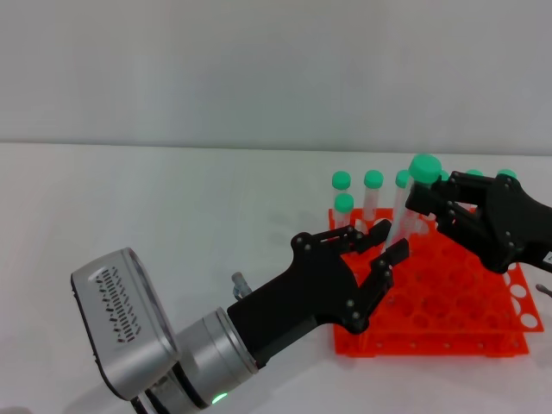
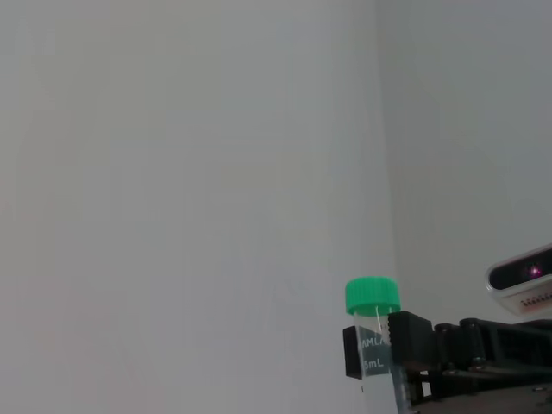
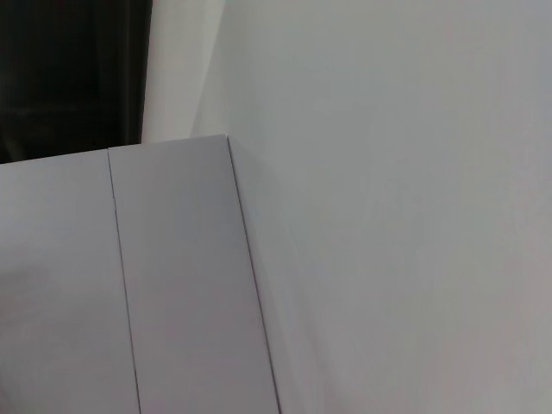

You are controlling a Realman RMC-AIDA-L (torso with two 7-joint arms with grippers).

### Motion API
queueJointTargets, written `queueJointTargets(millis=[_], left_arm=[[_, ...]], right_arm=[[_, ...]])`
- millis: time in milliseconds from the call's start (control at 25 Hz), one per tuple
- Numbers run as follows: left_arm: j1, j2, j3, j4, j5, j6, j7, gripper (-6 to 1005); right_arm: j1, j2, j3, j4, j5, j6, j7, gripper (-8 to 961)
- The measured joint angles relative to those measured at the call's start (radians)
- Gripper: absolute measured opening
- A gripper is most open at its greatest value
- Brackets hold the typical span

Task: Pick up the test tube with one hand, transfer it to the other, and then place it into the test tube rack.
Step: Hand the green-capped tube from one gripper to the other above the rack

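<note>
In the head view my right gripper (image 1: 421,200) is shut on the test tube (image 1: 412,194), just below its green cap, and holds it tilted above the back of the orange-red rack (image 1: 448,332). My left gripper (image 1: 388,241) is closed on the tube, with its claw fingers on either side of the tube's lower end, over the rack's left side. The left wrist view shows the capped tube (image 2: 373,323) clamped between the right gripper's black fingers (image 2: 409,341). The right wrist view shows neither tube nor rack.
Several other green-capped tubes (image 1: 373,180) stand in the rack's back rows, close behind both grippers. The rack sits on a white table (image 1: 172,207) before a pale wall. A small dark object (image 1: 543,289) lies at the right edge.
</note>
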Motion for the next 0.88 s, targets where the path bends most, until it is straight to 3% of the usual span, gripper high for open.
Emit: queueJointTargets(millis=[760,880], left_arm=[[0.015,0.001,-0.005,0.000,-0.038,0.000,0.001,256],[0.024,0.001,-0.005,-0.001,-0.042,0.000,0.002,355]], right_arm=[[0.006,0.007,0.000,-0.008,0.003,0.012,0.000,217],[0.004,0.009,0.006,-0.008,0.003,0.021,0.000,220]])
